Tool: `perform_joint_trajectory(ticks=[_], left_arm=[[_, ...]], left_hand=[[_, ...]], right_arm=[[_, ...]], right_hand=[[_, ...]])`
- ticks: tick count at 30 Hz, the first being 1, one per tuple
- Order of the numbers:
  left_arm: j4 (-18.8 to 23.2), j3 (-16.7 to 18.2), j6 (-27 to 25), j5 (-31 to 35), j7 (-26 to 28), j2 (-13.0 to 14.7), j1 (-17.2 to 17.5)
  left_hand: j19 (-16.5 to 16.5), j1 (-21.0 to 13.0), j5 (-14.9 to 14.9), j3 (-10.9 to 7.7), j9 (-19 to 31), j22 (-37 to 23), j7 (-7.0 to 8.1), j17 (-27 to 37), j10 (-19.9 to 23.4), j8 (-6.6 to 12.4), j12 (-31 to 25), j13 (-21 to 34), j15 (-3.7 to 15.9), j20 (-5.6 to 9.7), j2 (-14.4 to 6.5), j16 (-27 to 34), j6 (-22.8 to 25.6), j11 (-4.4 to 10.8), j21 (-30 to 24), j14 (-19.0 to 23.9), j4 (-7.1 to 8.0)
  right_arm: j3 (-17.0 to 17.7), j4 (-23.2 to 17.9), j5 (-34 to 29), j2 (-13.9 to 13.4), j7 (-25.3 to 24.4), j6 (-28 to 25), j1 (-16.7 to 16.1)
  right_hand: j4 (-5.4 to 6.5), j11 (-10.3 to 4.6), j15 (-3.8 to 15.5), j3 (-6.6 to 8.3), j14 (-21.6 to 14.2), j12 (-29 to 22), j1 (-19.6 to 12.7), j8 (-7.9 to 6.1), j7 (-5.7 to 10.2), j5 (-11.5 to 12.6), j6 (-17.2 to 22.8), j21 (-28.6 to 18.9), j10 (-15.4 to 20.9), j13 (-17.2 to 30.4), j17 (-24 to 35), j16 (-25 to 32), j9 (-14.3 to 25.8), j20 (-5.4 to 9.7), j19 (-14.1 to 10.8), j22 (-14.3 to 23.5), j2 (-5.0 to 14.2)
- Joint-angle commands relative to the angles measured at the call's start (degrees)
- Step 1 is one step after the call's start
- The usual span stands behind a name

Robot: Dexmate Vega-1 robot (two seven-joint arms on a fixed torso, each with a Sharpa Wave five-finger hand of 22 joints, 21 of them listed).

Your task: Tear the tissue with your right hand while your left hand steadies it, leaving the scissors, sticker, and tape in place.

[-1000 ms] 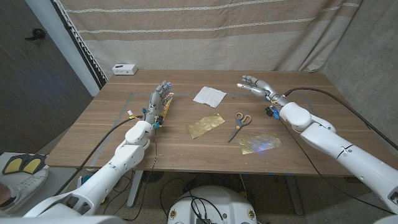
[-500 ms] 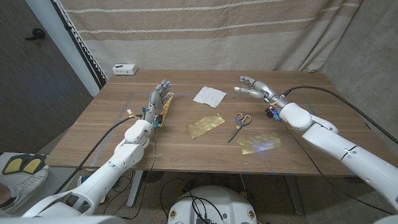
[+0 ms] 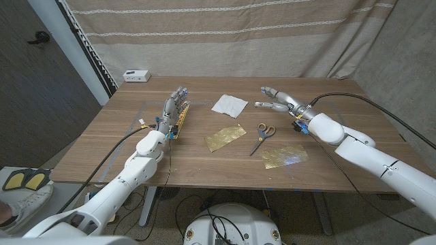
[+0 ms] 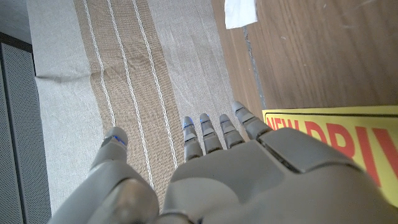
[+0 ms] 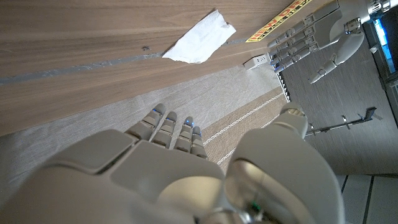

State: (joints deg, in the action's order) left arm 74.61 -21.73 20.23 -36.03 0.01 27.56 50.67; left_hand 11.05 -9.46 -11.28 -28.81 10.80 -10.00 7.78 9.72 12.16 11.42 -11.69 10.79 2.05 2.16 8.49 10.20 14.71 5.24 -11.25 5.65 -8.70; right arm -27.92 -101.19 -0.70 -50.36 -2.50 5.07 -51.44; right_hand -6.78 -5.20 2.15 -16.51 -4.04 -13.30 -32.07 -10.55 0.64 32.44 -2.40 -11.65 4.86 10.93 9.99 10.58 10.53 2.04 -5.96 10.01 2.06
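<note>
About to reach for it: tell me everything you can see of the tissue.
The tissue is a white, thin, slightly crumpled sheet with uneven edges, lying flat on the wooden table toward its far side. It looks whole, untorn. Nothing touches it: the right hand is off to one side, the left hand to the other.

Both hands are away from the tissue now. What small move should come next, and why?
Probably the left hand should move toward the tissue to steady it first. It stands open beside a yellow sticker, apart from the tissue. The right hand, also open, already hovers close on the other side. The scissors lie nearer the robot, out of the way.
</note>
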Motion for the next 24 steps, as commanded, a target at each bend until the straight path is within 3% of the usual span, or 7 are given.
perform_joint_trajectory(ticks=[1, 11, 14, 16, 17, 24], left_arm=[[1.7, -0.3, -1.6, 0.3, 0.6, 0.6, 0.4], [1.3, -0.3, -1.3, -0.1, 0.8, -0.1, 0.4], [1.1, -0.3, -1.3, -0.1, 0.7, -0.2, 0.4], [1.0, -0.4, -1.3, -0.2, 0.4, -0.2, 0.4], [1.0, -0.4, -1.3, -0.1, 0.5, -0.2, 0.4], [1.6, -0.6, -2.2, 0.0, 0.4, 0.4, 0.6]], left_hand=[[0.5, -0.8, -0.5, 0.27, 0.3, -0.2, 0.01, 0.2, 1.2, 0.09, -0.6, 0.2, 5.91, 4.27, 0.0, 0.5, 0.0, 0.05, -0.2, 0.8, 0.02], [0.5, -0.6, -0.5, 0.52, 0.3, -0.2, -0.05, 0.2, 1.2, 0.27, -0.6, 0.2, 5.96, 4.36, 0.1, 0.4, 0.5, -0.02, -0.2, 0.9, 0.17], [0.5, 0.4, -0.5, 1.07, 0.3, -0.2, -0.03, 0.3, 1.2, 0.33, -0.6, 0.2, 5.94, 4.33, 0.3, 0.4, 0.7, -0.11, -0.2, 0.9, 0.58], [0.5, 1.0, -0.5, 1.42, 0.3, -0.3, -0.19, 0.4, 1.4, 0.35, -0.6, 0.2, 5.92, 4.27, 0.5, 0.5, 0.9, -0.12, -0.2, 0.8, 0.84], [0.5, 1.2, -0.5, 1.54, 0.3, -0.3, -0.18, 0.4, 1.4, 0.36, -0.6, 0.2, 5.94, 4.25, 0.5, 0.5, 0.9, -0.09, -0.2, 0.9, 0.93], [0.5, 2.4, -0.5, 2.23, 0.3, -0.3, -0.29, 0.4, 1.4, 0.37, -0.6, 0.2, 6.0, 4.28, 0.7, 0.5, 1.1, -0.31, -0.2, 0.9, 1.38]], right_arm=[[-1.1, -1.4, -7.8, -1.7, -1.5, 1.7, -0.5], [-0.6, -0.9, -11.4, -2.1, -3.3, 4.7, -1.4], [-0.3, -0.6, -11.2, -2.2, -3.1, 6.2, -1.5], [-0.1, 0.1, -12.4, -2.0, -4.5, 8.0, -1.8], [-0.1, 0.4, -12.6, -1.9, -4.9, 8.7, -1.9], [0.5, 0.5, -14.7, -2.3, -5.3, 10.8, -2.4]], right_hand=[[0.14, -0.41, 8.02, -0.64, 0.1, 0.3, -0.5, 0.29, -0.18, 0.4, -0.6, 0.2, -0.4, 0.1, 0.3, 0.0, 0.2, 3.54, -0.2, 0.1, -0.31], [0.52, -1.28, 8.92, -1.19, -1.7, -0.5, 0.1, -0.39, 0.19, 0.7, -0.1, -0.1, 1.5, 0.3, 0.4, 0.6, 0.3, 3.87, -1.5, 0.2, -0.94], [0.66, -1.6, 9.14, -1.27, -2.5, -0.8, 0.2, -1.32, 1.42, 0.9, 2.2, -0.2, 2.3, 0.4, 0.4, 0.7, 0.3, 3.95, -2.0, 0.2, -1.03], [0.88, -2.34, 9.54, -1.33, -3.2, -1.1, 0.2, -2.61, 4.77, 1.1, 6.3, -0.1, 3.1, 0.5, 0.4, 0.7, 0.4, 4.02, -2.7, 0.2, -1.05], [0.93, -3.22, 9.75, -1.32, -3.8, -1.4, 0.2, -2.96, 5.27, 1.2, 7.8, -0.3, 4.1, 0.5, 0.4, 0.8, 0.4, 4.11, -3.3, 0.2, -1.05], [0.59, -3.2, 9.81, -1.27, -5.4, -2.0, -0.6, -3.16, 4.62, 1.5, 9.4, -0.6, 5.8, 0.5, 0.4, 1.0, 0.4, 4.85, -5.0, 0.2, -1.4]])
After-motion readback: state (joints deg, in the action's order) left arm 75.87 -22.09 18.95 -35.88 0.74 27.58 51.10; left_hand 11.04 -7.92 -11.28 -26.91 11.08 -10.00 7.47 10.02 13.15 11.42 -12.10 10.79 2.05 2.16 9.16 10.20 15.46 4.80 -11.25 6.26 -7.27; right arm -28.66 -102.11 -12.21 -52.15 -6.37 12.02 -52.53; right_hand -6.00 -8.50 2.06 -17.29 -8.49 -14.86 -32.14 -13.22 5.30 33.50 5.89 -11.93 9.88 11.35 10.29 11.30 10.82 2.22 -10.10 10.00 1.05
